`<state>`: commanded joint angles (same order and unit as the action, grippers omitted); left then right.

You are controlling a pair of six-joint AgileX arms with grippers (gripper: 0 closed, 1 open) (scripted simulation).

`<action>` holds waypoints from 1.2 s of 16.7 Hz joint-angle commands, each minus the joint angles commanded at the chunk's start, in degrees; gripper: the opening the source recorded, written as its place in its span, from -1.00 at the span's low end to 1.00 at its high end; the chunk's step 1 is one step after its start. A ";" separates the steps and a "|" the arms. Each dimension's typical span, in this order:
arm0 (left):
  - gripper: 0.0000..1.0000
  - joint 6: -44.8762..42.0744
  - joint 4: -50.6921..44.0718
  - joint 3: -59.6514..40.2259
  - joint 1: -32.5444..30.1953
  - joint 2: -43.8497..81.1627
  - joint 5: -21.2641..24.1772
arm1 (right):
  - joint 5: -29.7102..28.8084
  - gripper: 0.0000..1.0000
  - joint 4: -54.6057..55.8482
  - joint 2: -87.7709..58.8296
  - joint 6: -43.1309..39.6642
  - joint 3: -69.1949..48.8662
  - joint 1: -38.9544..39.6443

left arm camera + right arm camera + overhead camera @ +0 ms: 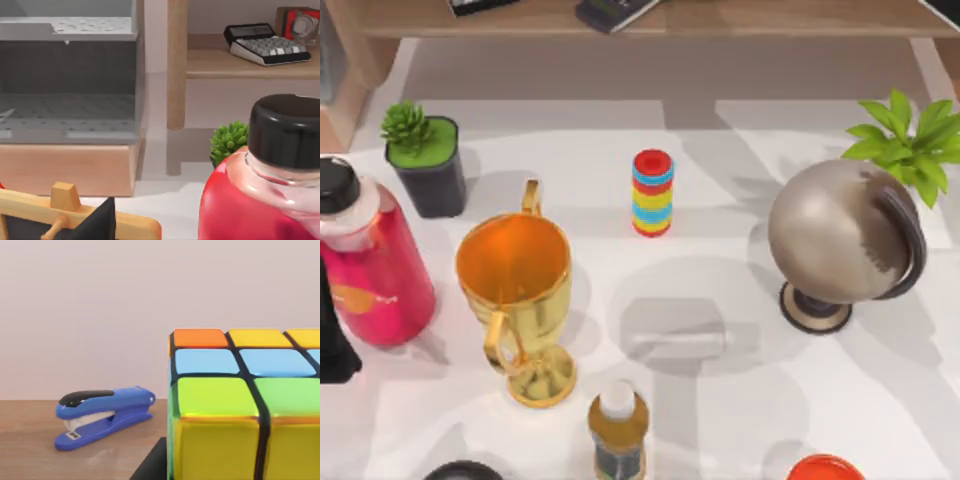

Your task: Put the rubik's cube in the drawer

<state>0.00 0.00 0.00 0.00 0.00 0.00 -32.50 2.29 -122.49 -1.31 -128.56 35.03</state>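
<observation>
The rubik's cube [240, 405] looms very close in the right wrist view, resting on a brown wooden surface, with orange, blue, green and yellow tiles showing. A dark piece of my right gripper [150, 467] sits against the cube's lower corner. The drawer [70, 135] appears in the left wrist view as a grey box with a perforated floor on a wooden base, its front open toward the camera.
On the white table stand a pink bottle [370, 265], a gold cup [520, 300], a potted plant [425, 160], a ring stack [652, 193], a globe [845, 240] and a small bottle [618, 430]. A blue stapler [102, 415] lies beside the cube. A calculator [265, 45] rests on the shelf.
</observation>
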 joint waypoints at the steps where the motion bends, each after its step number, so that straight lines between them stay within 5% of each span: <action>1: 1.00 0.00 0.00 0.00 0.00 0.00 0.00 | -0.17 -1.00 0.55 0.73 -0.27 0.16 0.98; 15: 1.00 0.00 0.00 0.00 0.00 0.00 0.00 | -1.27 -1.00 -6.84 0.67 2.31 2.23 -3.07; 20: 1.00 0.00 0.00 0.00 0.00 0.00 0.00 | 0.12 -1.00 -17.74 4.47 0.84 -3.78 -11.08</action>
<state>0.00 0.00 0.00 0.00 0.00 0.00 -32.37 -15.45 -118.02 -0.47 -132.34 23.95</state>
